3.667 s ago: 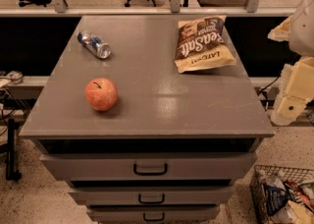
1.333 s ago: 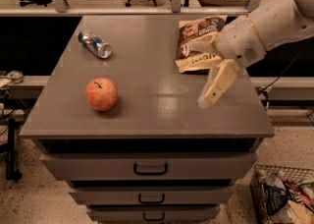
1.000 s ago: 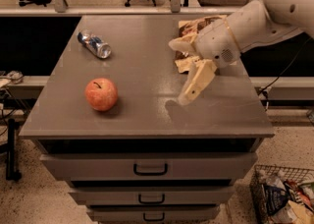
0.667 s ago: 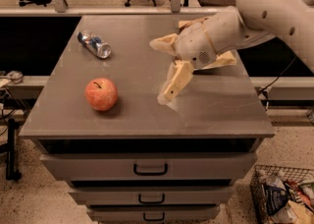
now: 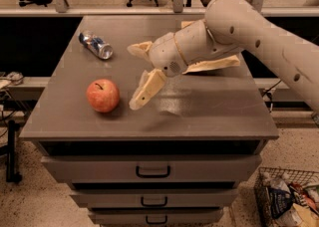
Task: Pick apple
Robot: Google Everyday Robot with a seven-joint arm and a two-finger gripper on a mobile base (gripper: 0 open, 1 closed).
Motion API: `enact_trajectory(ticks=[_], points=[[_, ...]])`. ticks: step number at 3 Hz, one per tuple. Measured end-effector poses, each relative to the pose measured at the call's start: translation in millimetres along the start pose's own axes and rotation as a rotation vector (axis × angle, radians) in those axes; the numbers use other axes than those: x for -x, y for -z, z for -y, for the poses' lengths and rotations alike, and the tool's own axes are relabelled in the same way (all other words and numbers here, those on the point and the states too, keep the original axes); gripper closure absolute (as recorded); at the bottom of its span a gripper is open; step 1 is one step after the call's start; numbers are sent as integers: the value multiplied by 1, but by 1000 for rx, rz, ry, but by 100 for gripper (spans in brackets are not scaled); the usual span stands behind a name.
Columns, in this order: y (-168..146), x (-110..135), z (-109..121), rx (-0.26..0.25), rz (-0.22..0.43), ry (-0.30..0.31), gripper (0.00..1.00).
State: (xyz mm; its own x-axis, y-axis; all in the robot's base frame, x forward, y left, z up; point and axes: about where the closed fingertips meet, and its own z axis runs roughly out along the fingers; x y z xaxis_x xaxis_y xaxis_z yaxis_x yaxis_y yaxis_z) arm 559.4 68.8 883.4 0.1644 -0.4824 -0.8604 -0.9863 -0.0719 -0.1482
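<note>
Grey tabletop (image 5: 214,106) is seen above a stack of drawers (image 5: 152,171). At the left rear, a crushed can (image 5: 95,45) is laid on its side. Nearer the front left, the apple (image 5: 103,95) is sat stem up, untouched. Just right of it, the end effector (image 5: 141,71) is held low over the tabletop, fingers (image 5: 147,87) spread wide apart, nothing gripped. A snack bag (image 5: 222,64) is partly hidden behind the arm (image 5: 249,32).

Gripper (image 5: 132,76) hangs over the cabinet top (image 5: 209,111), fingers spread wide, just right of the apple (image 5: 103,95). The grey strip between them is bare, an open lane. The crushed can (image 5: 95,45) sits well behind, out of that path.
</note>
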Motion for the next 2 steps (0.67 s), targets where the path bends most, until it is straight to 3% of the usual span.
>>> enact_trajectory(ticks=[2], points=[[-39,5,-11,30,41,-32,0]])
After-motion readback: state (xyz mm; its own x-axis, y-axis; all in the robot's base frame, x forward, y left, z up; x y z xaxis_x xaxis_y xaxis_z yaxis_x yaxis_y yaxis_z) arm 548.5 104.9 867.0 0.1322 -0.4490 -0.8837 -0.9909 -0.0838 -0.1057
